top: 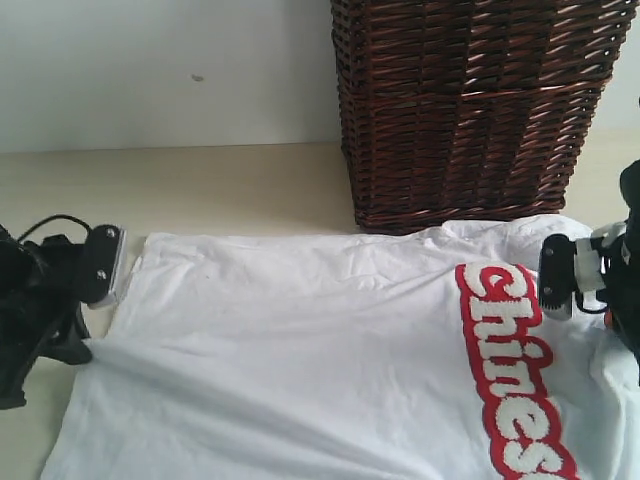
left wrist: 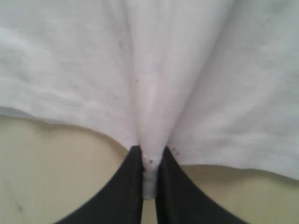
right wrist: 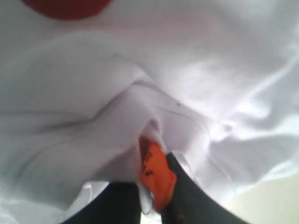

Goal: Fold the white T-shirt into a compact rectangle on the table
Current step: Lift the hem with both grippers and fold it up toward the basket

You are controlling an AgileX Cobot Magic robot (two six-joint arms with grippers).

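Observation:
The white T-shirt [top: 320, 350] lies spread on the pale beige table [top: 220, 185], its red-outlined white lettering [top: 510, 370] running down the right side. At the shirt's left edge my left gripper [top: 92, 345] is shut on a pinch of the hem; in the left wrist view the white cloth [left wrist: 149, 93] rises in a ridge from between the black fingers [left wrist: 126, 186]. At the right edge my right gripper [top: 600, 345] is shut on the shirt at the collar, where an orange label [right wrist: 156, 175] and white cloth [right wrist: 140, 93] sit between the fingers [right wrist: 191, 200].
A dark brown wicker basket [top: 470, 110] stands on the table just behind the shirt's far edge, right of centre. A plain white wall [top: 160, 70] closes the back. Bare table shows left of and behind the shirt.

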